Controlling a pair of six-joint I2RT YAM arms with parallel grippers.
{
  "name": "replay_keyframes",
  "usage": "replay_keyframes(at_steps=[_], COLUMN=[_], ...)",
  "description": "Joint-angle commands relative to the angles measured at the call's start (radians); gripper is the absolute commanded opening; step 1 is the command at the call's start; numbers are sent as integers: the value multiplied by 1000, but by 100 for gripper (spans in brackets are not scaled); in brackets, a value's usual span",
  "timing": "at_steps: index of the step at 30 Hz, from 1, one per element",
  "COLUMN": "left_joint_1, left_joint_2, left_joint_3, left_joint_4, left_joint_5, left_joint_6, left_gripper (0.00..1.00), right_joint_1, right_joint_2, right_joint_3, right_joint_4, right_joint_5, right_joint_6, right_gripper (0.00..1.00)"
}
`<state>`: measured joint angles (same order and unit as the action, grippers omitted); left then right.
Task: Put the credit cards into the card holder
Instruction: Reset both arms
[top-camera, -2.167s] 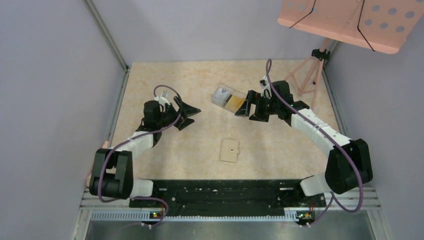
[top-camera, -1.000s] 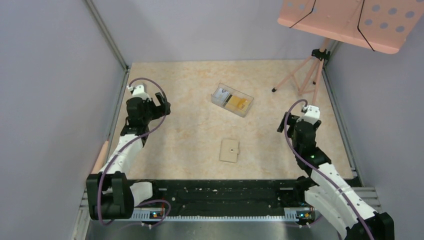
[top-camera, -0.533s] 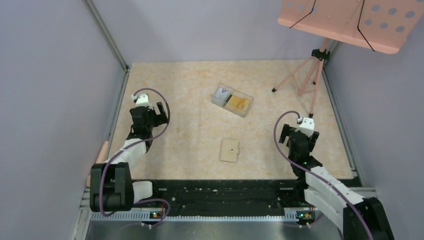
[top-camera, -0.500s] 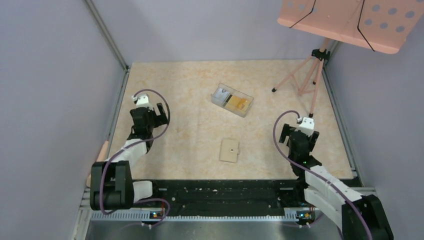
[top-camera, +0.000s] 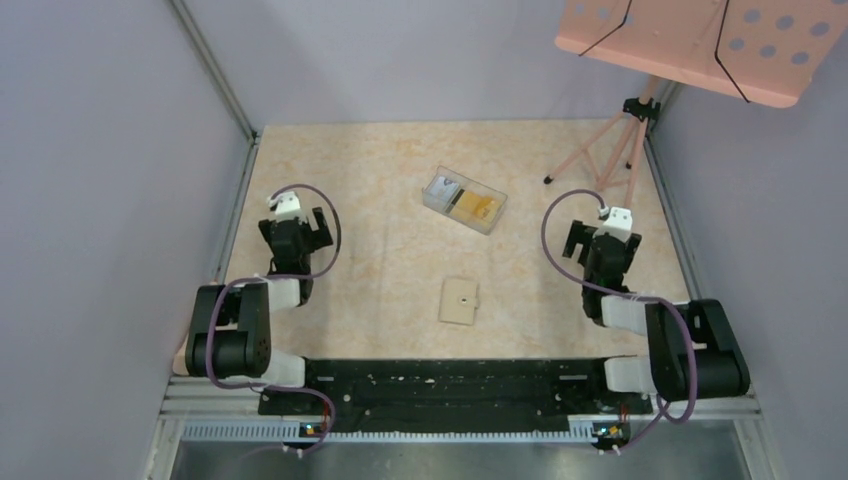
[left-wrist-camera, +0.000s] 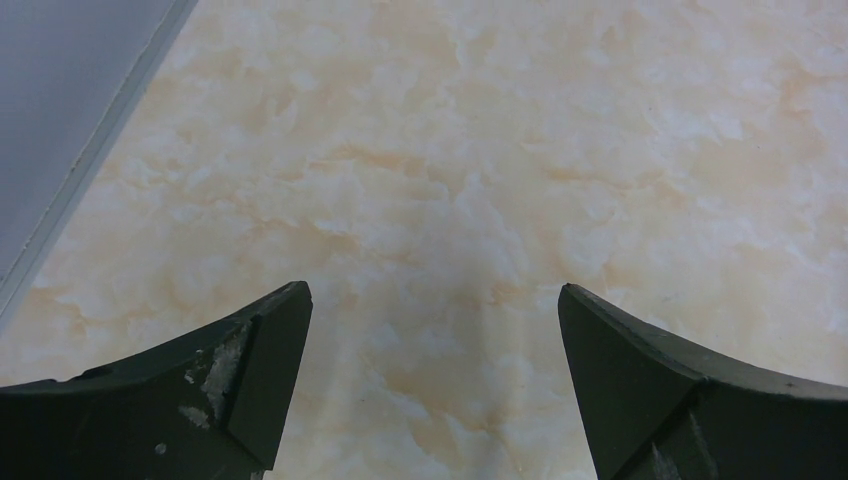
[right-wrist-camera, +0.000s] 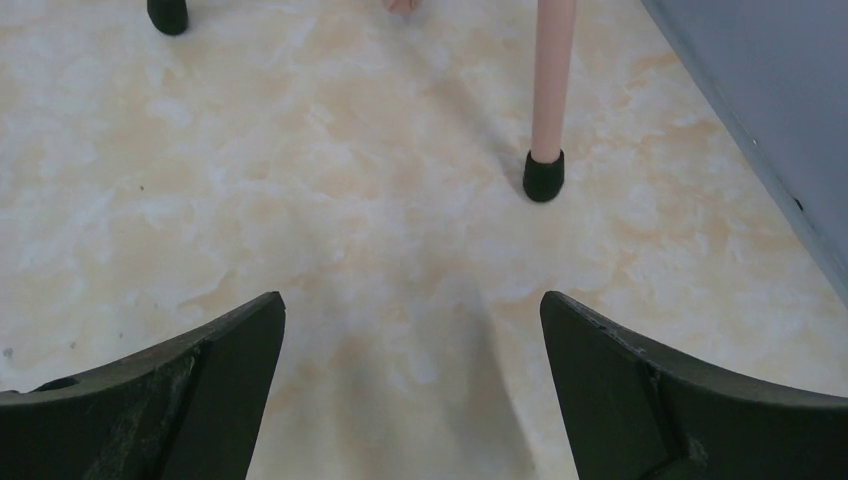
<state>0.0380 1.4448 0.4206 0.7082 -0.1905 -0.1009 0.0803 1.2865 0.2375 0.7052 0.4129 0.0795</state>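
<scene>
The card holder (top-camera: 459, 300) is a closed tan wallet with a snap dot, lying flat at the near middle of the table. A golden-orange credit card (top-camera: 474, 206) lies inside a clear plastic box (top-camera: 464, 199) further back, beside a pale item. My left gripper (top-camera: 293, 232) is folded back at the left, open and empty, over bare table in the left wrist view (left-wrist-camera: 433, 300). My right gripper (top-camera: 601, 243) is folded back at the right, open and empty, also shown in the right wrist view (right-wrist-camera: 412, 305). Both are well apart from box and holder.
A pink music stand (top-camera: 700, 40) on a tripod (top-camera: 610, 150) stands at the back right. One black foot (right-wrist-camera: 543, 175) is just ahead of my right gripper, another (right-wrist-camera: 167, 15) further left. Grey walls enclose the table on three sides.
Both arms have pulled back from the middle of the table to folded poses near their bases. The right gripper left the clear box. Box and card holder have not moved.
</scene>
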Motion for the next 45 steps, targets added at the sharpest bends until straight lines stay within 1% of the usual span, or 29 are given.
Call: replay_keyframes(at_steps=[1,2,3,4,6,7,8,9,11,12,13,14,16,17,45], left_joint_1=[0,-1,-2,-2,-6,-7,-7,-7,-6,-7,-6,-6,-6,-6,-6], left_joint_2=[-11,-18,-20,-11,45,31,12,-6,13,21,27,28,26,26,27], left_joint_3=[6,-5,-33,-66,-134,-130,-107,-90,-110,-120,-123,-119,-118,-119,-120], left_joint_4=[87,93,139,207,420,393,307,243,309,348,372,365,357,360,364], left_joint_5=[-20,11,36,53,50,50,48,53,48,47,49,50,49,50,50], left_joint_6=[27,31,40,47,77,70,64,52,63,66,67,66,65,66,66], left_gripper=[99,99,99,99,99,99,99,99,99,99,99,99,99,99,99], right_joint_1=[-51,-55,-58,-59,-61,-62,-62,-62,-62,-62,-62,-62,-62,-62,-62], right_joint_2=[117,126,119,127,119,125,137,173,148,166,167,155,167,162,165], right_joint_3=[56,47,49,33,13,-7,-35,-66,-49,-57,-56,-49,-60,-58,-55], right_joint_4=[245,291,258,316,333,390,460,567,463,527,511,477,524,512,510], right_joint_5=[-113,-126,-136,-143,-165,-186,-221,-239,-242,-246,-253,-256,-255,-261,-258], right_joint_6=[21,10,21,9,9,1,-16,-32,-26,-32,-36,-35,-37,-37,-37], right_gripper=[99,99,99,99,99,99,99,99,99,98,96,93,98,99,99])
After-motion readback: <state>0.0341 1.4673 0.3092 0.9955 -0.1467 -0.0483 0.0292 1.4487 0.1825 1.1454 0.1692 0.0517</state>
